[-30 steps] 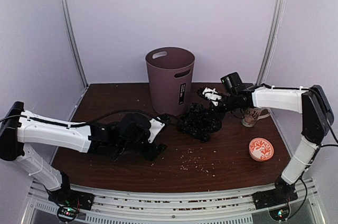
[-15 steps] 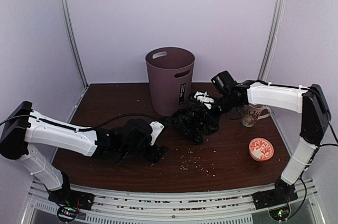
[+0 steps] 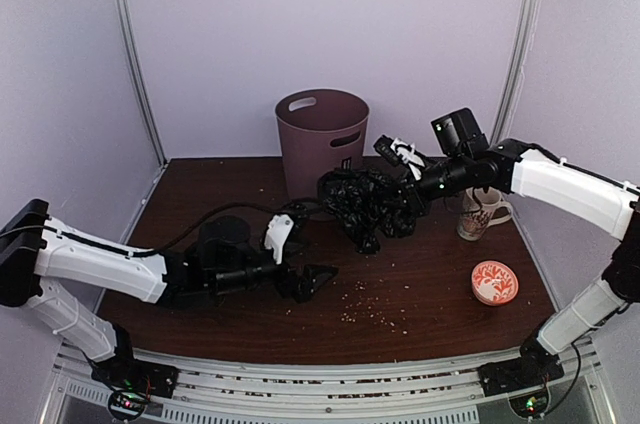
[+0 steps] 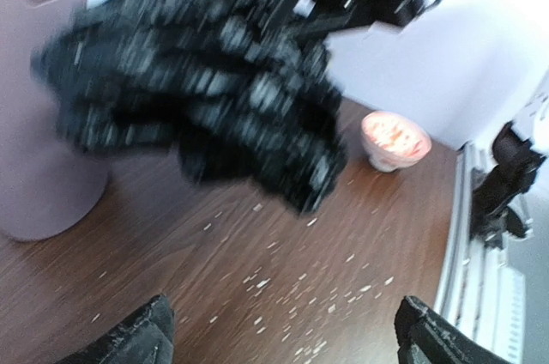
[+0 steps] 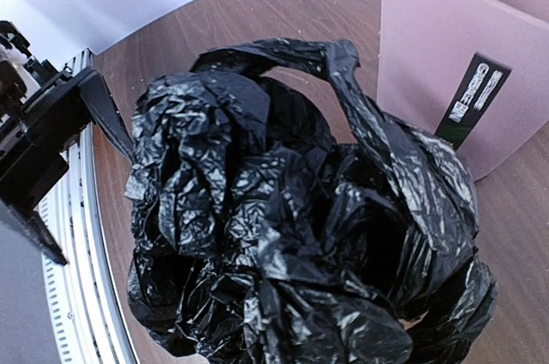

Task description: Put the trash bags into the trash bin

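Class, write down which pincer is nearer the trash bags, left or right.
Right. The right pincer is shut on the trash bags; the left pincer, open, sits apart, lower down.

top external: high, behind arm bases, looks down over whole table (image 3: 430, 289), far | left wrist: low over tabletop, faces across to right side, mid-range, blurred | right wrist: looks down, very near, trash bags (image 5: 292, 235) fill frame | shared: bags + trash bin (image 3: 322, 139) in all three; red-patterned dish (image 3: 494, 282) in top + left wrist
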{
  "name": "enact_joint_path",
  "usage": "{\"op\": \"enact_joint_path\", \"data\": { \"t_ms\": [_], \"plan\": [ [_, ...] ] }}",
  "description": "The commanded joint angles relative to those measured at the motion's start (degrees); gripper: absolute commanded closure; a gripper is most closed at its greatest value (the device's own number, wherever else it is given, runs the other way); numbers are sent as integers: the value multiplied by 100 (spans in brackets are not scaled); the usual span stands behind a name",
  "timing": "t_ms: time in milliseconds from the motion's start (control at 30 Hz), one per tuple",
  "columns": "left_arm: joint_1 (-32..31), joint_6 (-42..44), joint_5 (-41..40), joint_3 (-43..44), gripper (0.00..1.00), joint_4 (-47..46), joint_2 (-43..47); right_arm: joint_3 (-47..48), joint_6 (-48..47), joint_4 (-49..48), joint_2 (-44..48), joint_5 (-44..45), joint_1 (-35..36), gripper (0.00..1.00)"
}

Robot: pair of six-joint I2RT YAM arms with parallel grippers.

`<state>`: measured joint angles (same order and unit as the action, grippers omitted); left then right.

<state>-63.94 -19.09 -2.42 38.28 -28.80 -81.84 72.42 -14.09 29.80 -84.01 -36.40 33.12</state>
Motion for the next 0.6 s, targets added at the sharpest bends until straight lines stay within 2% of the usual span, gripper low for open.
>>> {"op": "enact_joint_path", "data": {
  "t_ms": [0, 200, 300, 367, 533, 567],
  "plan": [
    [1, -520, 635, 393, 9, -1224, -657, -278, 396, -483, 98, -326, 19, 100],
    [5, -945, 443, 898, 12, -1883, -1573, -483, 510, -638, 136, -690, 27, 100],
    [25, -910, 515, 986, 19, -2235, -1786, -613, 493, -683, 216, -625, 28, 100],
    [87, -903, 511, 934, 31, -2399, -1817, -687, 482, -703, 287, -577, 27, 100],
    [469, -1060, 1018, 438, 70, -3046, -1723, -756, 318, -600, 495, -348, 19, 100],
    [570, -1086, 1125, 340, 80, -3066, -1680, -749, 272, -546, 510, -291, 12, 100]
  ]
}}
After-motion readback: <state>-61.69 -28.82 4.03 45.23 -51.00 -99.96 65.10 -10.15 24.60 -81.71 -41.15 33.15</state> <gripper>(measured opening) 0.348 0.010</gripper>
